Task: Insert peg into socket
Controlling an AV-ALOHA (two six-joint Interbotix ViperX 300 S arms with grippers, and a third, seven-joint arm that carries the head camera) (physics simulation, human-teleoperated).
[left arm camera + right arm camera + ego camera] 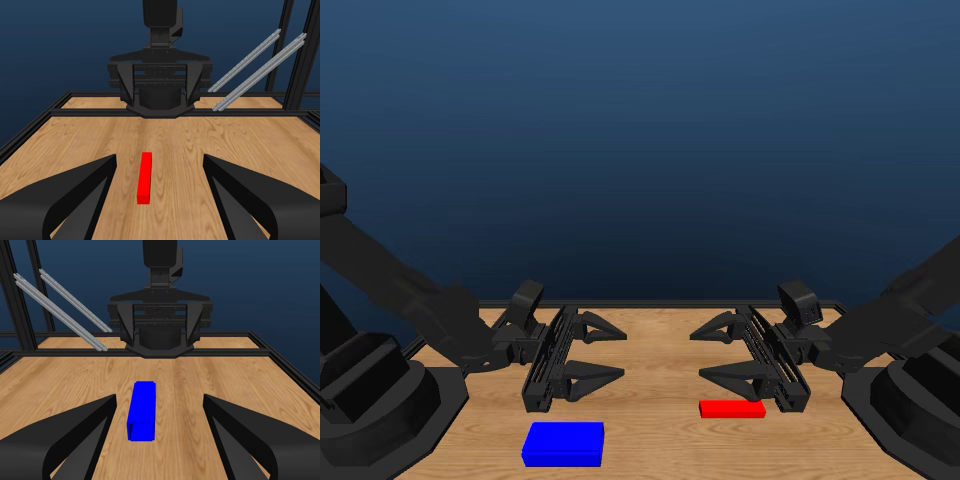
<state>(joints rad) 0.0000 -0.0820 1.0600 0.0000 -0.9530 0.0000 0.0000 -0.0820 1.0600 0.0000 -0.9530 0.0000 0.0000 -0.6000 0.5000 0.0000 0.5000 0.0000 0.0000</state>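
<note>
Black left gripper [605,352] and right gripper [712,352] gape wide (seemingly touching nothing).

Inspection finding: I can read no text, label, brand, number or sign in any of my three views. The peg [732,409] and the socket [563,443] carry plain, unmarked faces, and the wooden surface [660,440] shows grain only, no markings.

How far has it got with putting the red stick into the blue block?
Nothing is done yet. The peg and the socket lie apart on the table. The left hand and right hand are open and empty. Grasping, lifting and inserting remain.
</note>
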